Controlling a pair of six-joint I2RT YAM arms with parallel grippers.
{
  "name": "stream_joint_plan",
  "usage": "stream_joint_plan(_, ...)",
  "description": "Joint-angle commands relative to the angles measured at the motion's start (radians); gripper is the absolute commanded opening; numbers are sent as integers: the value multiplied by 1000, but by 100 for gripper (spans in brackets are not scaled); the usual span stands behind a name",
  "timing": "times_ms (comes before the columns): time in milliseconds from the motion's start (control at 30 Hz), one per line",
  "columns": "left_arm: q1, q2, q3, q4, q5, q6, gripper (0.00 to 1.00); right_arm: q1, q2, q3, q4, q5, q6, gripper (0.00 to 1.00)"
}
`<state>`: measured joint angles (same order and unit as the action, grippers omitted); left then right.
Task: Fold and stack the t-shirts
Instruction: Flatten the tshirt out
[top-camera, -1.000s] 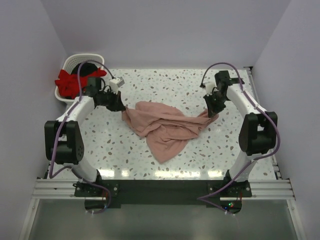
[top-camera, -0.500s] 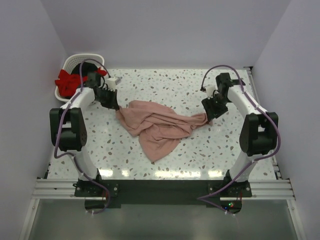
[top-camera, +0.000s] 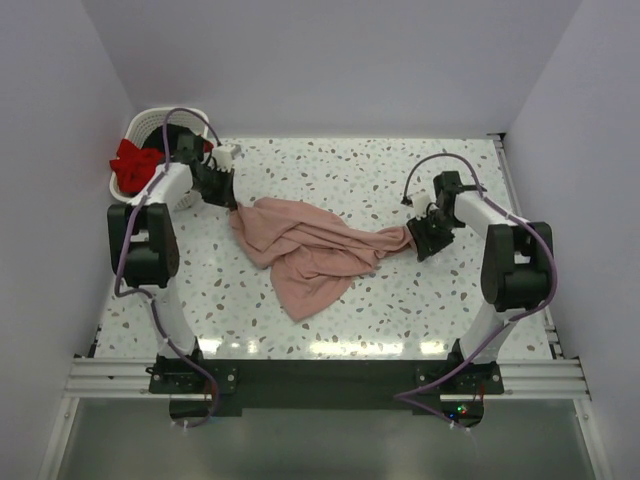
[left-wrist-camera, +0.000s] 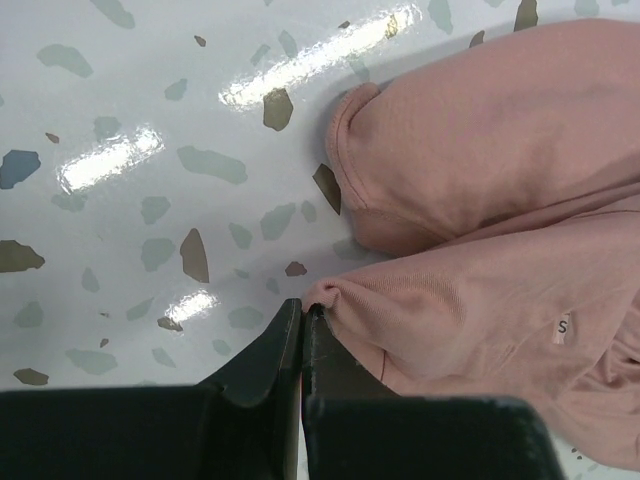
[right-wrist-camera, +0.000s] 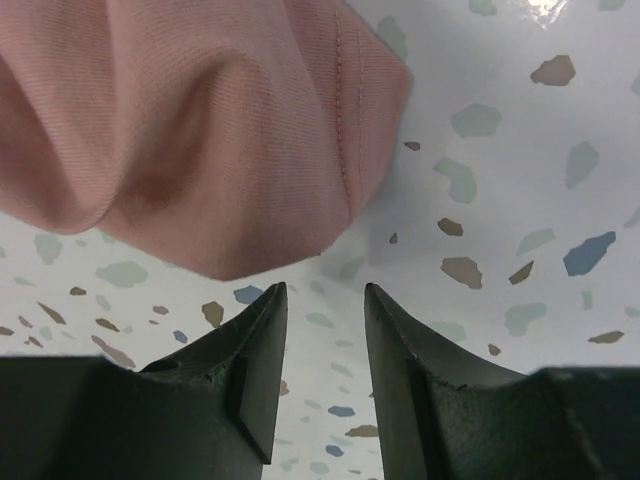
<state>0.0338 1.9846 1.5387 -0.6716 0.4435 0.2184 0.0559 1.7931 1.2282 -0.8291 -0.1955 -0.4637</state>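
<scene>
A salmon-pink t-shirt (top-camera: 310, 250) lies crumpled across the middle of the speckled table. My left gripper (top-camera: 228, 195) is at the shirt's back-left corner; in the left wrist view its jaws (left-wrist-camera: 302, 308) are shut on a fold of the pink cloth (left-wrist-camera: 480, 200). My right gripper (top-camera: 422, 243) sits at the shirt's right end. In the right wrist view it (right-wrist-camera: 325, 290) stands open with nothing between its fingers, and the hemmed pink corner (right-wrist-camera: 200, 120) lies just beyond the tips. A bright red t-shirt (top-camera: 135, 165) hangs out of the basket, with black cloth (top-camera: 163, 132) behind it.
The white slatted basket (top-camera: 150, 115) stands at the back left corner, close behind the left arm. Grey walls close in the table on the left, right and back. Bare speckled tabletop (top-camera: 400, 300) runs along the near edge.
The right gripper has opened and let go of the shirt's right corner, drawing back a little toward the near right. The left gripper has dragged the shirt toward the back left.
</scene>
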Motion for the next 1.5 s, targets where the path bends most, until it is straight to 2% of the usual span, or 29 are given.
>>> stream_joint_plan(0,9,23,49,-14,-8,-17,0,2,-40,-55,187,-61,-21,40)
stream_joint_plan(267,9,46,72,-10,-11,-19,0,1,-64,-151,401,-102,-42,39)
stream_joint_plan(633,9,85,127,-17,3,-19,5,2,-60,-138,444,-140,-72,43)
stream_joint_plan(700,9,94,136,-25,6,-21,6,4,-57,-125,433,-157,-75,40)
stream_joint_plan(733,9,98,144,-31,6,-21,7,2,-54,-122,432,-177,-75,35)
stream_joint_plan(767,9,100,150,-32,6,-21,11,2,-54,-118,426,-191,-73,22)
stream_joint_plan(800,11,100,159,-39,12,-17,12,4,-52,-107,418,-202,-75,15)
stream_joint_plan(833,12,97,164,-49,17,-13,14,2,-51,-101,397,-226,-75,0)
stream_joint_plan(900,15,82,167,-59,32,-1,22,4,-55,-88,381,-240,-79,0)
stream_joint_plan(1067,25,-70,95,-19,49,67,39,1,-92,-82,326,-242,-90,0)
stream_joint_plan(1133,-1,-145,3,0,44,122,41,2,-104,-76,302,-245,-95,0)
stream_joint_plan(1200,-26,-187,-95,9,-20,183,42,2,-107,-65,286,-245,-92,0)
stream_joint_plan(1233,-85,-219,-124,20,-40,196,42,2,-109,-59,271,-243,-90,0)
stream_joint_plan(1300,-124,-250,-196,52,-90,203,42,2,-107,-47,257,-236,-89,0)
stream_joint_plan(1467,-120,-231,-209,86,-195,170,44,1,-109,-38,236,-210,-90,0)
